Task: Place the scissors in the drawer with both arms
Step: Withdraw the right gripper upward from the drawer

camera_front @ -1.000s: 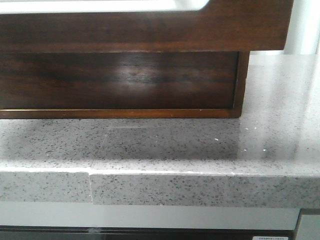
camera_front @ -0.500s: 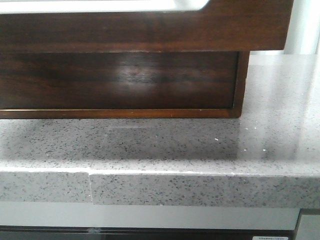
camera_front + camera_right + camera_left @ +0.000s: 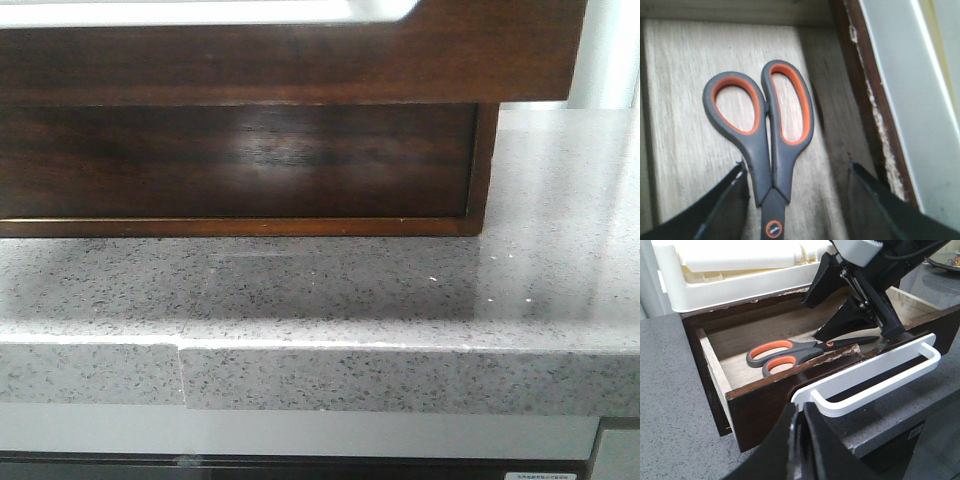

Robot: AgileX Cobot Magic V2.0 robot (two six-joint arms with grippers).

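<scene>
Inside the open drawer (image 3: pixel 735 375) the scissors (image 3: pixel 790 354) lie flat; the right gripper (image 3: pixel 797 175) fingers are spread wide around them, the left gripper (image 3: pixel 799 432) fingers nearly closed, holding nothing.

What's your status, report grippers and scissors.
Right gripper open, straddling grey-handled, orange-lined scissors. Scissors flat inside dark wooden drawer, drawer open. Left gripper shut, near white handle. Nothing obstructing.
</scene>
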